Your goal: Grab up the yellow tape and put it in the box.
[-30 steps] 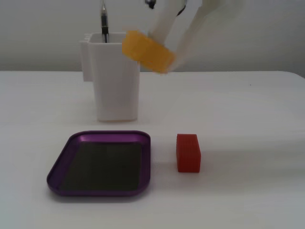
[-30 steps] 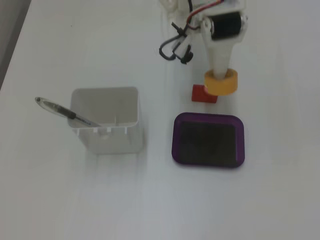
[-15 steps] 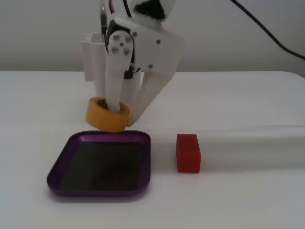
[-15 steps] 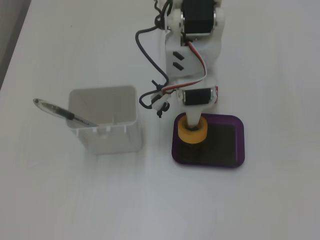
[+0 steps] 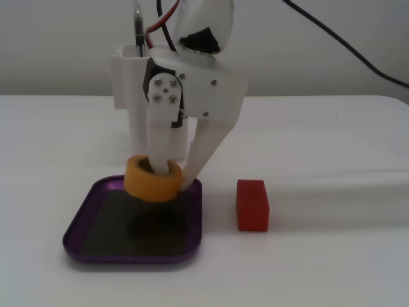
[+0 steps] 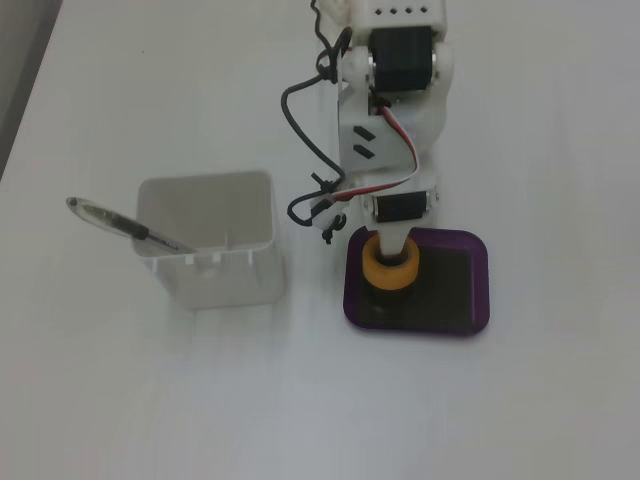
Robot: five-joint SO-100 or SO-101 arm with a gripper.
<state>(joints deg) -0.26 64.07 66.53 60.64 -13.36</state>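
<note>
The yellow tape (image 5: 151,180) hangs a little above the back part of the purple box (image 5: 86,224), with its shadow on the box's dark bottom. My gripper (image 5: 176,180) is shut on the tape: one white finger goes down through the core hole and the other presses the outside of the roll. In the fixed view from above, the tape (image 6: 388,271) sits under the gripper (image 6: 391,262) over the left half of the box (image 6: 478,292).
A red rectangular block (image 5: 252,204) lies on the table right of the box. A tall white square container (image 6: 210,240) with a pen (image 6: 125,226) in it stands left of the arm; it shows behind the arm in the front fixed view (image 5: 128,80).
</note>
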